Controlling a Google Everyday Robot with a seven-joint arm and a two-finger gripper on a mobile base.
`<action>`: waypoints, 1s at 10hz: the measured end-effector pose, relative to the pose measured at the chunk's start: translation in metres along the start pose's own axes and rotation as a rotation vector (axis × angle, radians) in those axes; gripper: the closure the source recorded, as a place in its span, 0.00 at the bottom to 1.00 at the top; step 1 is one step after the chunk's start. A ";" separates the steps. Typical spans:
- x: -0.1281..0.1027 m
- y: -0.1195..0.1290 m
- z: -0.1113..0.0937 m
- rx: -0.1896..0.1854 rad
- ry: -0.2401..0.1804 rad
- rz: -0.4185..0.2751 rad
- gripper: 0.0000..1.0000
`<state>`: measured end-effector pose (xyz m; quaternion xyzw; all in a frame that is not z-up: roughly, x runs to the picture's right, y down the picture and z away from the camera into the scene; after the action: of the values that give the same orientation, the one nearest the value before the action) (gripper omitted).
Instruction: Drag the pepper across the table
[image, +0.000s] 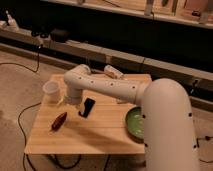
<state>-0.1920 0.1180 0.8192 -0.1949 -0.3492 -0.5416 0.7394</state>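
Gripper (77, 107) hangs low over the left part of the table (102, 136), under the bent white arm (107, 86), between the cup (52, 92) and the phone (88, 106), just beside the phone's near end; it is open, and it carries nothing that I can see; the pepper (58, 121) lies flat on the wood toward the front left corner, down and left of the gripper, near it but apart, with nothing touching it; so the step in hand, as I judge it, is the approach: no contact, and the drag itself not yet begun; the next move, by my reading, calls for a short shift toward the front left and a drop onto the pepper, either a pinch across its slim body or a press on top, then a steady slide along the planks; care is needed on both sides: the phone sits right by the gripper and the cup stands close behind, so a loose sweep could nudge either; the green bowl (134, 124) at the right and the white object (114, 73) at the back edge are well apart from the action; as for writing, nothing to call: no brand, no label, no readable lettering on cup, phone, bowl or arm.
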 end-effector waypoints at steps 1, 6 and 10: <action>-0.001 -0.004 0.011 -0.021 -0.019 0.022 0.20; -0.015 -0.018 0.052 -0.052 -0.104 0.072 0.20; -0.020 -0.031 0.075 -0.031 -0.158 0.098 0.20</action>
<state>-0.2474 0.1705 0.8530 -0.2651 -0.3882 -0.4931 0.7320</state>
